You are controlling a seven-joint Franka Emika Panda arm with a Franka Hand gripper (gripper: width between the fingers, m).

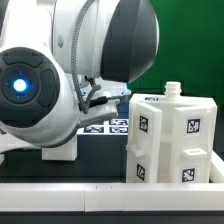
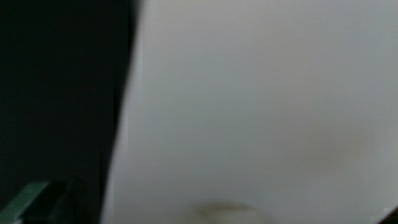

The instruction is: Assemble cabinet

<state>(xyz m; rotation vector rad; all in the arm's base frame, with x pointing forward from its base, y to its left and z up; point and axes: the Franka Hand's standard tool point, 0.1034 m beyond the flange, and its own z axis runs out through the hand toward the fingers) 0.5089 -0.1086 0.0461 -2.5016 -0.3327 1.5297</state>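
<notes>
The white cabinet (image 1: 172,140) stands at the exterior view's right. It is a boxy body with several small black-and-white tags on its faces and a small knob on top. The big white arm housing fills the left and top and hides most of my gripper (image 1: 98,96). The hand is behind the round part of the housing, at the left. In the wrist view a blurred white surface (image 2: 267,110) fills most of the picture, very close to the camera. The gripper is open.
The marker board (image 1: 106,127) lies flat on the dark table behind the cabinet, between it and the arm. A white rail (image 1: 110,197) runs along the front edge. A green wall stands at the back.
</notes>
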